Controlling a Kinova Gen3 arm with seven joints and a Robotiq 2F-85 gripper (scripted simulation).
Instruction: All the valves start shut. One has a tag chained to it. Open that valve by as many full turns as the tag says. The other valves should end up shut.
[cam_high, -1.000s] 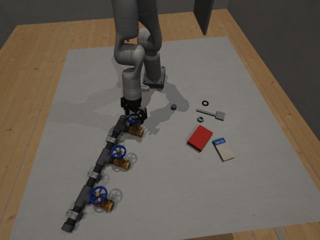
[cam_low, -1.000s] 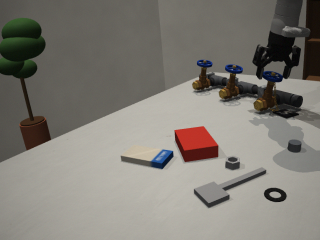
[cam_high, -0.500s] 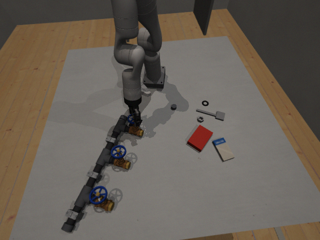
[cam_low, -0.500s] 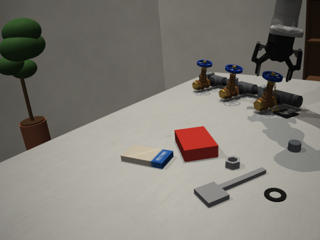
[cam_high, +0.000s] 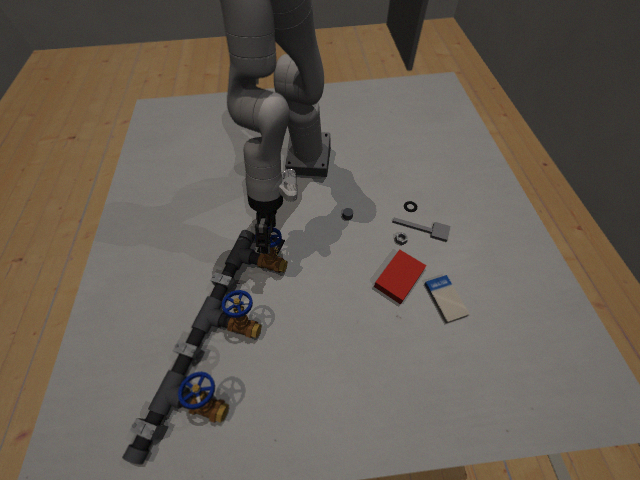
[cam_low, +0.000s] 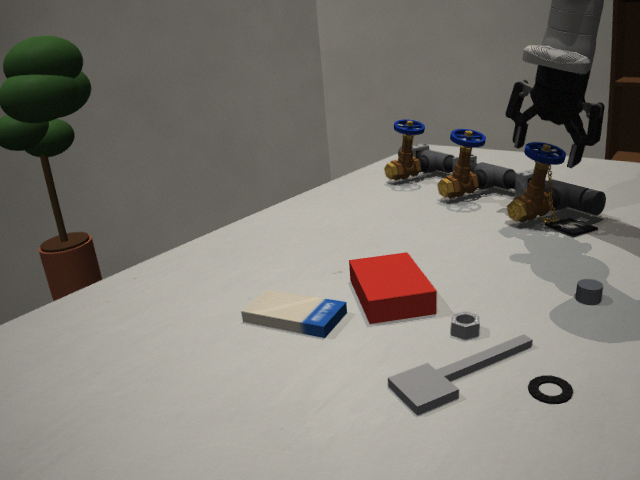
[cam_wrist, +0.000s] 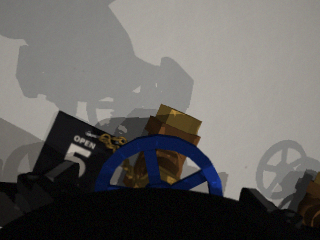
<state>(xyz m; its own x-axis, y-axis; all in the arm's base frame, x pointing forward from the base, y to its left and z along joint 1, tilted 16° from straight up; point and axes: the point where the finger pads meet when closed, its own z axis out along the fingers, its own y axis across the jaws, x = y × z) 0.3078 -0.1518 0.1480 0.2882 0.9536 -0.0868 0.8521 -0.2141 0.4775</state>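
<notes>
Three brass valves with blue handwheels stand along a dark grey pipe (cam_high: 199, 330). The far valve's handwheel (cam_low: 544, 153) has a gold chain (cam_low: 551, 193) running down to a black tag (cam_low: 571, 225). In the wrist view the tag (cam_wrist: 75, 150) reads "OPEN 5" beside that handwheel (cam_wrist: 159, 162). My gripper (cam_low: 556, 144) is open and hangs straight above this handwheel, a finger on either side of the rim, not touching it. It also shows in the top view (cam_high: 267, 238). The middle valve (cam_high: 237, 306) and the near valve (cam_high: 198, 393) have no tag.
To the right on the grey mat lie a red block (cam_high: 400, 275), a white box with a blue end (cam_high: 446, 298), a hex nut (cam_high: 403, 236), a flat grey key-shaped piece (cam_high: 422, 227), a black washer (cam_high: 410, 202) and a small grey cylinder (cam_high: 347, 212). The arm's base (cam_high: 309, 155) stands behind the pipe.
</notes>
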